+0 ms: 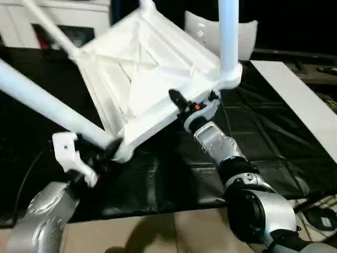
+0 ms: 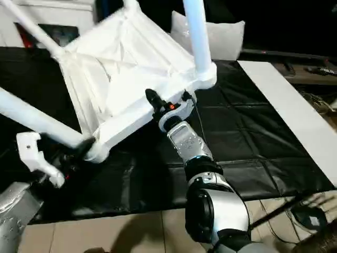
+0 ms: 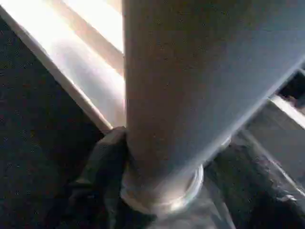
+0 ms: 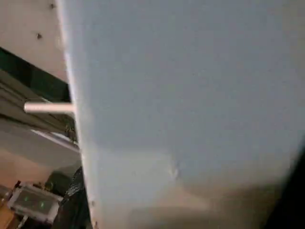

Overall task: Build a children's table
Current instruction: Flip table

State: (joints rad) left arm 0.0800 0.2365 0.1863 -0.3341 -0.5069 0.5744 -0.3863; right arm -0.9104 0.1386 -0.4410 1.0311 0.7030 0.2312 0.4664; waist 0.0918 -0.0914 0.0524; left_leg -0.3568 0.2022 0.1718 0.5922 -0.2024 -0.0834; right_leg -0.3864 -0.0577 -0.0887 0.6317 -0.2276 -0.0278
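item: children's table point(image 1: 147, 79), tilted underside-up on the black mat point(image 1: 263, 137); left claw point(image 1: 97, 153) clasps the 8 o'clock corner leg point(image 1: 47, 105), axis toward 10 o'clock; right claw point(image 1: 184, 103) grips the 4 o'clock rim.

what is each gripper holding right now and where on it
The left gripper grips a table leg at its base, beside the corner socket. The right gripper holds the tilted tabletop by its near edge.

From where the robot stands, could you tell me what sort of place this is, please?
Probably an indoor robot test area: a black sheet spread over a work table on a tiled floor, loose cables at its edge, and a white cabinet behind.
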